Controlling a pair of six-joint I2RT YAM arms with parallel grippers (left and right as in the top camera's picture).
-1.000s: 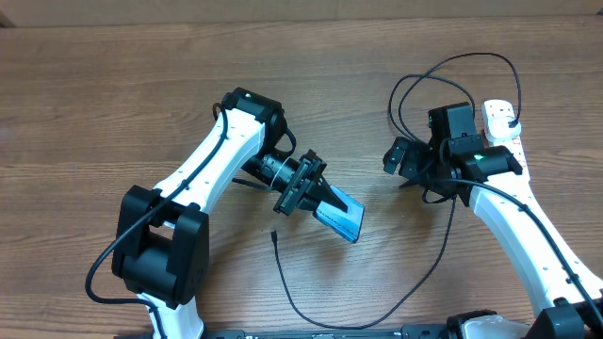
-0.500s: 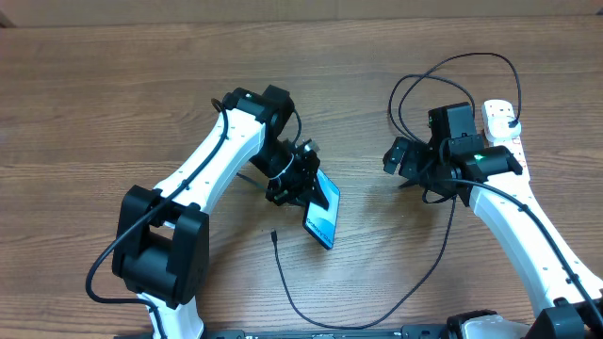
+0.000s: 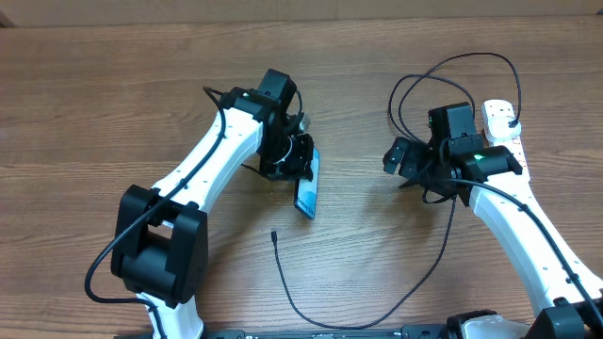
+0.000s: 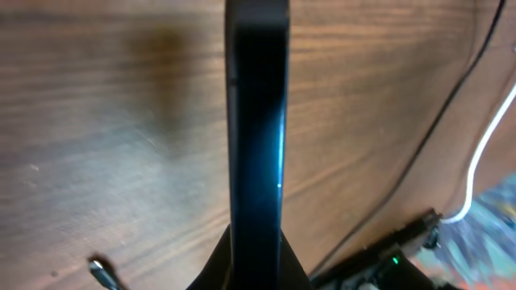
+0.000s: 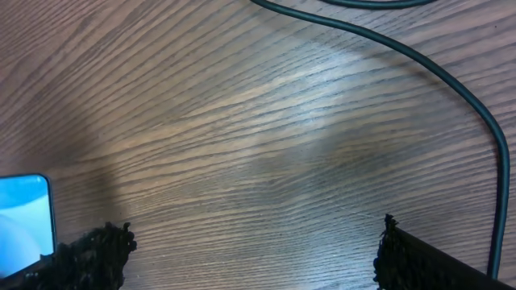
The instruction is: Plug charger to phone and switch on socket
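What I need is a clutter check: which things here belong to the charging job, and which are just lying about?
Job in hand: phone; charger; socket.
Just lying about: nothing else that I can make out.

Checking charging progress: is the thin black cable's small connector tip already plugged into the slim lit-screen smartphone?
No, the connector tip lies loose on the wooden table, apart from the smartphone.

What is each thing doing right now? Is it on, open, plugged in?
Phone: screen lit, held up on edge, unplugged.
Left gripper: shut on phone.
Right gripper: open, empty.
Charger: tip loose on table.
Socket: mostly hidden, switch unclear.
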